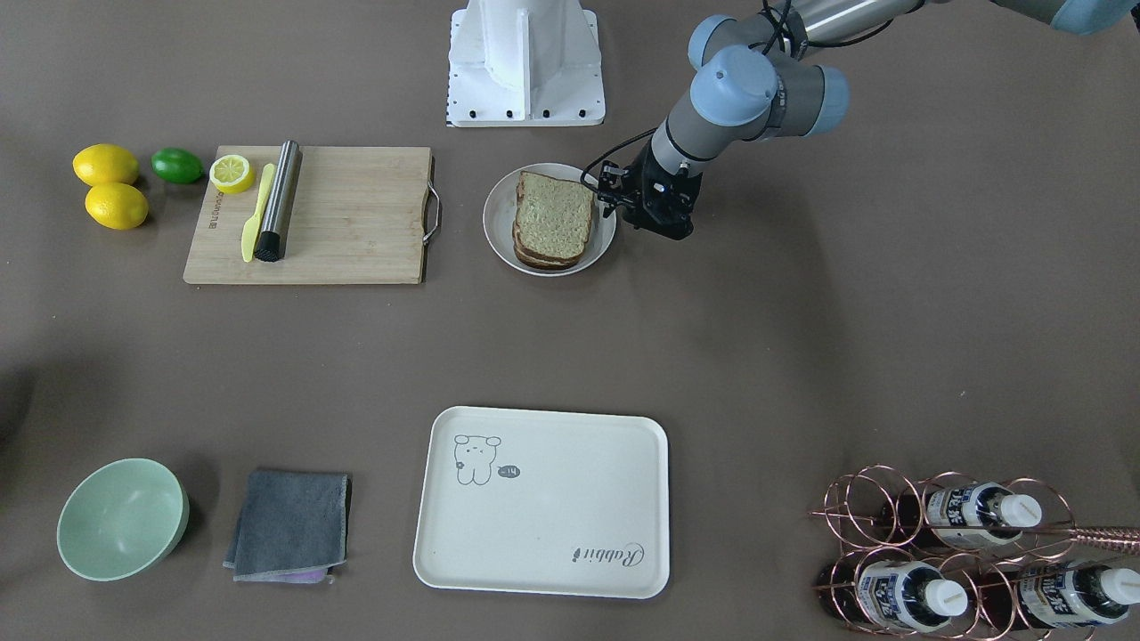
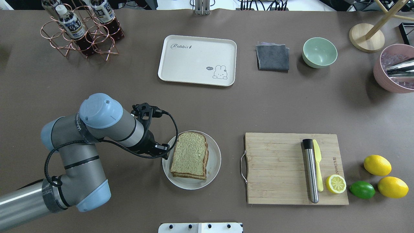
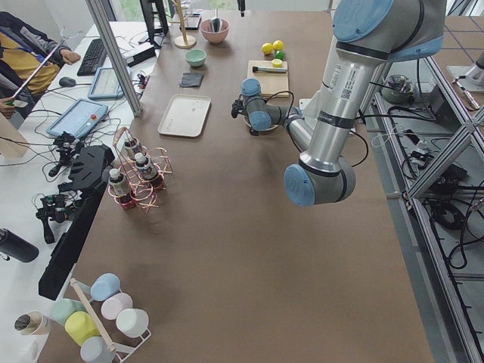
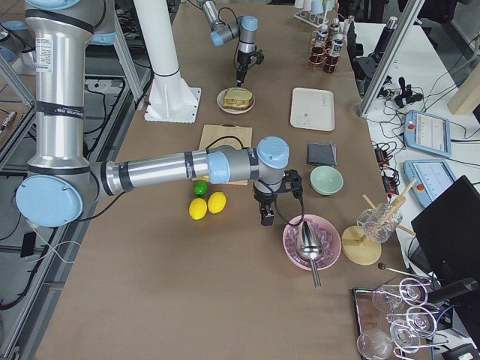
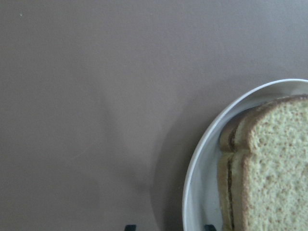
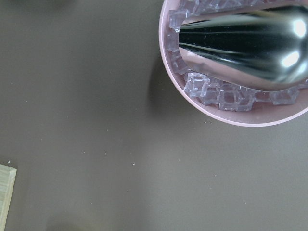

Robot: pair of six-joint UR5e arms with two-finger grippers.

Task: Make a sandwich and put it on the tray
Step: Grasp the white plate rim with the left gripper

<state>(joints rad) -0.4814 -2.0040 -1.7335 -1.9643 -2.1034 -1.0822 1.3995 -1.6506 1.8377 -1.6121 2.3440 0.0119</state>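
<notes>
**Sandwich (image 2: 190, 155) stacked, left jaws at the plate (image 2: 215, 163) rim**

It sits on the round white plate, close to the robot. The left jaws, spread, hang just beside its left edge, straddling the rim, clearly the nearer arm. The tray (image 2: 194, 61) lies well apart across the bench (image 2: 291, 106). As for the right jaws, they hang by the pink ice bowl; open or closed, cannot tell.

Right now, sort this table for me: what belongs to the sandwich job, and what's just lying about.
Job: sandwich on the white plate; cream tray.
Lying about: cutting board, steel cylinder, yellow knife, lemon half, two lemons, lime, grey cloth, green bowl, bottle rack, pink ice bowl.
</notes>
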